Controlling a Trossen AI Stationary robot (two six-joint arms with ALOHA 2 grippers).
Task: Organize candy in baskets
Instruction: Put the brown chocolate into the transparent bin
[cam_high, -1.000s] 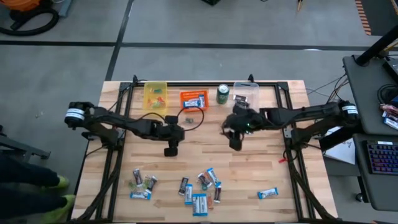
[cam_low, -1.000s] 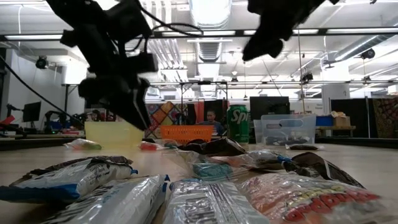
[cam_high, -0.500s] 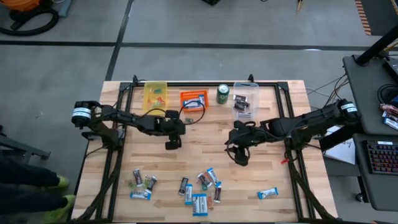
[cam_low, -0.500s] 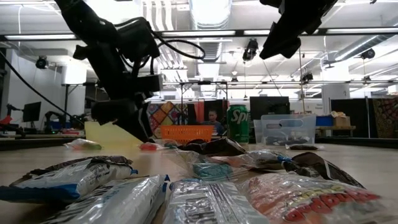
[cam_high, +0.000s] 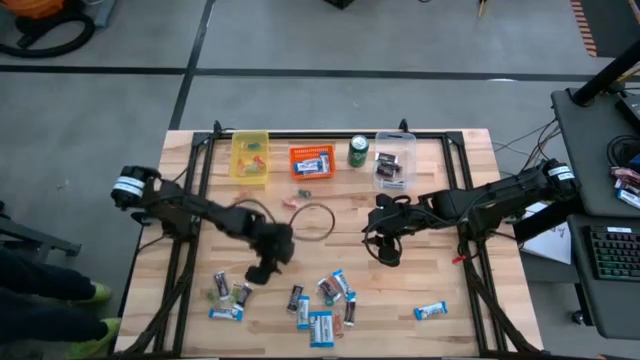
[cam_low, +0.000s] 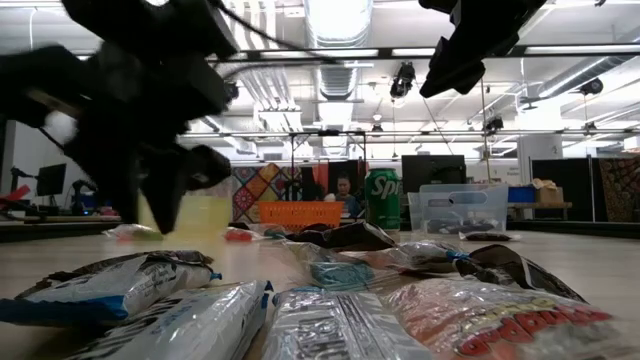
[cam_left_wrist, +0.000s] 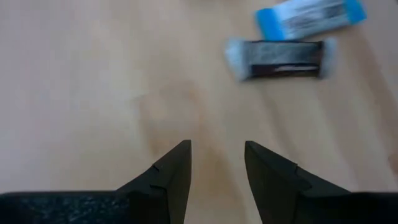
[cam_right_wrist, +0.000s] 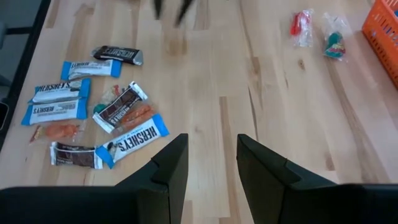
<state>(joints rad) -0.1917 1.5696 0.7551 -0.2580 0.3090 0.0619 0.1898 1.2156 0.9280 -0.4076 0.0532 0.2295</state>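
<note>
left gripper (cam_low: 150, 190) is just a dark motion-blurred blob in low view. dark mini bar (cam_left_wrist: 281, 59) also smeared in left wrist view, label unreadable. clear bin (cam_high: 395, 160) contents too small to ID.

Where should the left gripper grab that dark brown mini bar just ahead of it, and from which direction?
Grip the dark brown mini bar across its narrow middle, coming straight down from above. It lies flat on the table, and the blue-and-white bar sits close along one long side, so the left gripper, open, should probably close carefully there.
</note>
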